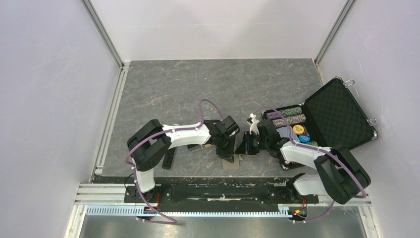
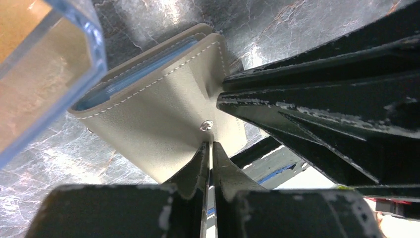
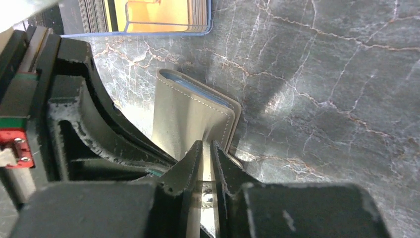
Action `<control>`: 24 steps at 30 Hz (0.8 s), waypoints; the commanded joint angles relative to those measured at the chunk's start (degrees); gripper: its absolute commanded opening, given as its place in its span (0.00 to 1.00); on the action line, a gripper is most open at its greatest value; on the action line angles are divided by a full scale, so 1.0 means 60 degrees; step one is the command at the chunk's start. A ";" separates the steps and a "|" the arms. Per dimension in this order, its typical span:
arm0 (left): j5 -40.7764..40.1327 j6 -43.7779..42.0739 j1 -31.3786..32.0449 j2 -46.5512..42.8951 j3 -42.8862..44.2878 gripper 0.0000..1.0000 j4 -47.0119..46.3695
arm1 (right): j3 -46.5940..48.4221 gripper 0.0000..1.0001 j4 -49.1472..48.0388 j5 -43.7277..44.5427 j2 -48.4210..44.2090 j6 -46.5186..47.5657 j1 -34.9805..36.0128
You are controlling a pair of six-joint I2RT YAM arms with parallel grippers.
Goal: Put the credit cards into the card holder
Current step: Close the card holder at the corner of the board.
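The card holder [image 2: 163,114], grey-tan with a pale blue lining and a metal snap, is folded nearly closed and held just above the table between the two arms [image 1: 233,162]. My left gripper [image 2: 210,146] is shut on its lower edge just below the snap, near the front edge of the table [image 1: 229,148]. My right gripper [image 3: 207,146] is shut on the holder's small snap tab [image 1: 246,145]. Its black fingers [image 2: 307,99] pinch the holder's right edge. The holder [image 3: 183,114] stands on edge in the right wrist view. An orange-gold face shows inside a clear box [image 3: 148,15]; I cannot tell whether it is the credit cards.
The open black chip case [image 1: 337,111] with rows of poker chips [image 1: 289,119] lies at the right, close behind the right arm. A long black bar [image 1: 168,158] lies by the left arm. The clear blue-edged box [image 2: 39,69] sits just beyond the holder.
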State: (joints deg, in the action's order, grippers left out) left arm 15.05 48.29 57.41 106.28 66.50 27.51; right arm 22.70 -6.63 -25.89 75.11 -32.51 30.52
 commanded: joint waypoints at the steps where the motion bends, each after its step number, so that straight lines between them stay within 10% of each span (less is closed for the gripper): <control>1: -0.0397 -0.0393 0.0027 -0.0577 -0.0106 0.17 -0.0224 | 0.0305 0.11 -0.0572 0.0119 0.0282 0.0177 -0.0043; 13: -0.0397 0.0021 -0.0120 -0.1399 -0.0711 0.37 -0.0942 | -0.1362 0.01 0.0058 0.0628 -0.1425 -0.1522 -0.0039; 24: -0.0656 -0.0467 -0.0091 -0.0633 -0.0473 0.04 0.0240 | -0.0429 0.02 0.0296 0.0651 -0.2222 -0.1032 -0.0041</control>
State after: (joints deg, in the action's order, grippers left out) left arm 11.90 48.27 56.86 100.09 62.72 26.55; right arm 14.46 -4.67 -22.61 62.81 -41.78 30.37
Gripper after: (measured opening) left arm 0.058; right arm 0.018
